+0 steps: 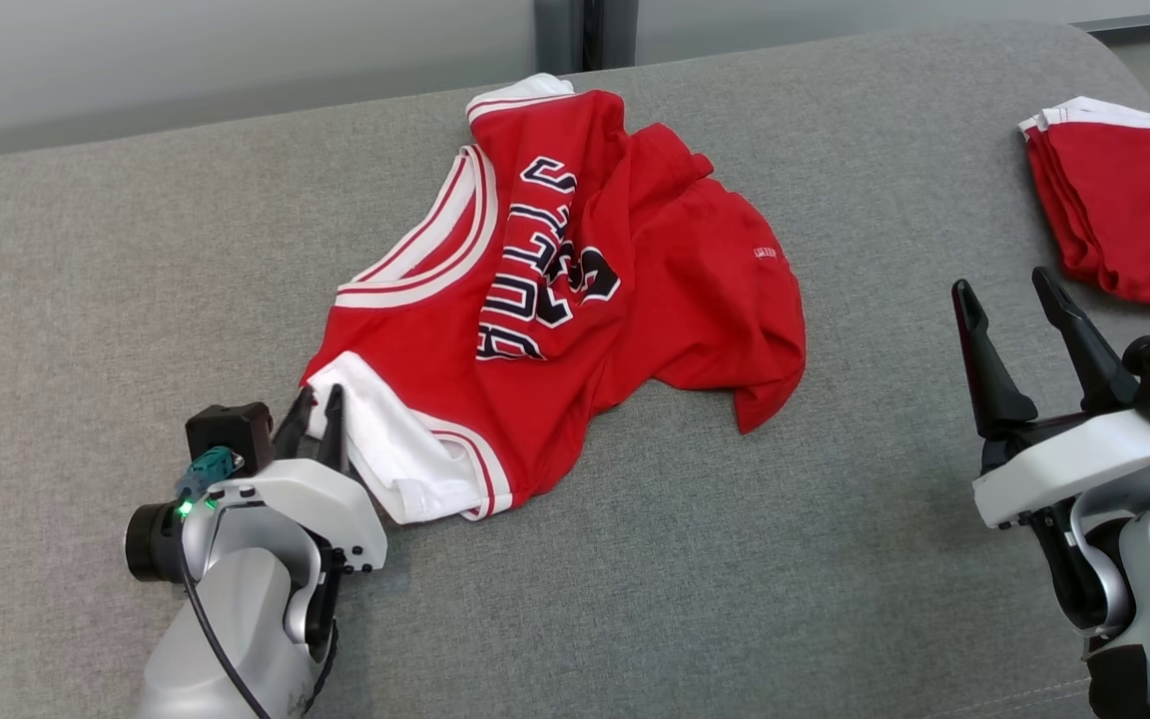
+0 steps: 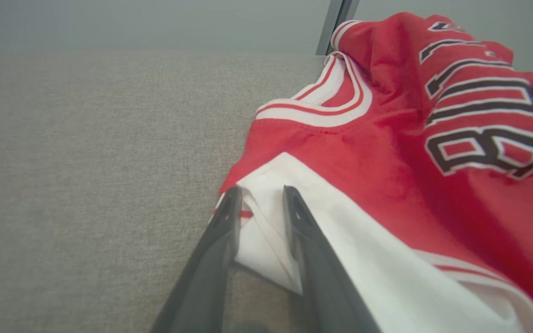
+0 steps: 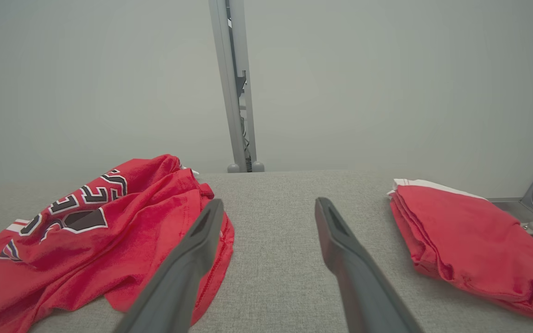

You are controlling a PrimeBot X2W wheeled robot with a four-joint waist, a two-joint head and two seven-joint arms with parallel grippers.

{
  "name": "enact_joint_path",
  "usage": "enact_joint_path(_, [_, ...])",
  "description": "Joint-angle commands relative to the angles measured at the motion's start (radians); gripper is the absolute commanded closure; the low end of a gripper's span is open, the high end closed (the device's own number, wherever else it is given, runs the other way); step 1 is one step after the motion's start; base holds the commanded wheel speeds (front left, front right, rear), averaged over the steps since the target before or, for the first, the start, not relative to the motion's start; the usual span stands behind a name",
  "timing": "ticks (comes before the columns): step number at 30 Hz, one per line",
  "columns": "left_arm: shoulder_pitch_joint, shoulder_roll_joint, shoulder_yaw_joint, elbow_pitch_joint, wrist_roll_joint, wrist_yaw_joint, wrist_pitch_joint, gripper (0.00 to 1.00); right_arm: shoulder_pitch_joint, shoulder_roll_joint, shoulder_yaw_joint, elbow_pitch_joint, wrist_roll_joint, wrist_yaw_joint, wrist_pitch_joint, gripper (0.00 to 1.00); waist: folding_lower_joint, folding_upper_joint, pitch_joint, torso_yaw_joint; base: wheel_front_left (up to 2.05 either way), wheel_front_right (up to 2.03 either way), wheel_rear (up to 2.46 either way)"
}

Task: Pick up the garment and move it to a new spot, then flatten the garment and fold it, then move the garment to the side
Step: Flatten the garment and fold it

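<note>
Grey fabric tabletop (image 1: 136,300), plain pale wall behind, metal post (image 3: 236,92) at the far edge. Step in hand, as I read it: flattening the jersey (image 1: 705,300) by spreading out its folded white corner. Jersey sits mid-tabletop, crumpled and partly folded over itself. It's red with white-and-red striped trim at neck and armholes. Black lettering with a white outline shows sideways and creased, and there's a white panel at the near-left corner. Left fingers (image 2: 224,231) straddle that white corner (image 2: 259,236), one on each side of a raised fold, tips low against the tabletop. Gap between them is narrow but the cloth looks loose in it; can't tell from the wrist view whether the pinch is made. Right fingers (image 1: 986,369) are spread wide with nothing in them, hovering between the jersey and a folded red stack (image 1: 1124,200), touching neither. To do this well: close fully on the fold and get both layers deep between the fingers, not just the hem edge. Then lift a little before going sideways, so the fold opens out without dragging the rest. Thin knit, probably slippery, so a shallow grip may slide out. Keep the spreading move away from the folded stack.
</note>
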Motion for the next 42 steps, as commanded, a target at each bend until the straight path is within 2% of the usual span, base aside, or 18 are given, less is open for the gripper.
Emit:
enact_joint_path(1, [-0.018, 0.003, -0.003, 0.009, 0.007, -0.007, -0.004, 0.94, 0.015, 0.002, -0.005, -0.01, -0.009, 0.0, 0.007, 0.0, 0.0, 0.0, 0.0, 0.003, 0.0, 0.0, 0.0])
enact_joint_path(2, [-0.02, 0.001, -0.006, 0.014, 0.006, -0.01, -0.006, 1.0, 0.016, 0.003, -0.005, -0.013, -0.011, 0.0, 0.007, 0.0, 0.0, 0.0, 0.0, 0.004, 0.0, 0.0, 0.0])
enact_joint_path(8, [-0.03, 0.003, 0.003, -0.009, 0.015, -0.011, -0.02, 1.0, 0.03, 0.006, -0.01, -0.026, -0.021, 0.0, 0.018, 0.0, 0.0, 0.0, -0.007, 0.018, 0.0, 0.0, 0.0])
enact_joint_path(12, [-0.006, 0.007, 0.033, -0.082, 0.024, 0.0, -0.021, 1.0, 0.037, 0.004, -0.021, -0.028, -0.026, 0.0, 0.023, 0.0, 0.0, 0.0, -0.023, 0.045, 0.0, 0.0, 0.0])
enact_joint_path(19, [0.081, 0.016, 0.104, -0.237, 0.051, 0.027, -0.021, 1.0, 0.06, 0.002, -0.043, -0.022, -0.024, 0.0, 0.025, 0.0, 0.0, 0.0, -0.079, 0.134, 0.0, 0.0, 0.0])
enact_joint_path(23, [0.149, 0.025, 0.127, -0.298, 0.064, 0.024, -0.021, 1.0, 0.081, 0.009, -0.057, -0.002, -0.029, 0.0, 0.024, 0.0, 0.0, 0.0, -0.12, 0.197, 0.0, 0.0, 0.0])
enact_joint_path(30, [0.286, 0.035, 0.12, -0.363, 0.081, 0.023, -0.02, 1.0, 0.11, 0.029, -0.077, 0.037, -0.045, 0.0, 0.02, 0.0, 0.0, 0.0, -0.172, 0.285, 0.0, 0.0, 0.0])
enact_joint_path(35, [0.35, 0.039, 0.092, -0.355, 0.086, 0.022, 0.033, 1.0, 0.115, 0.043, -0.076, 0.058, -0.056, 0.0, 0.028, 0.0, 0.0, 0.0, -0.184, 0.307, 0.0, 0.0, 0.0])
enact_joint_path(36, [0.359, 0.038, 0.079, -0.35, 0.087, 0.013, 0.055, 0.46, 0.114, 0.044, -0.076, 0.061, -0.058, 0.0, 0.031, 0.0, 0.0, 0.0, -0.184, 0.308, 0.0, 0.0, 0.0])
enact_joint_path(37, [0.363, 0.038, 0.073, -0.349, 0.086, 0.013, 0.071, 0.0, 0.112, 0.046, -0.076, 0.063, -0.059, 0.0, 0.032, 0.0, 0.0, 0.0, -0.184, 0.309, 0.0, 0.0, 0.0])
enact_joint_path(42, [0.35, 0.034, 0.089, -0.369, 0.075, 0.046, 0.066, 0.0, 0.1, 0.049, -0.072, 0.066, -0.061, 0.0, 0.036, 0.0, 0.0, 0.0, -0.178, 0.302, 0.0, 0.0, 0.0])
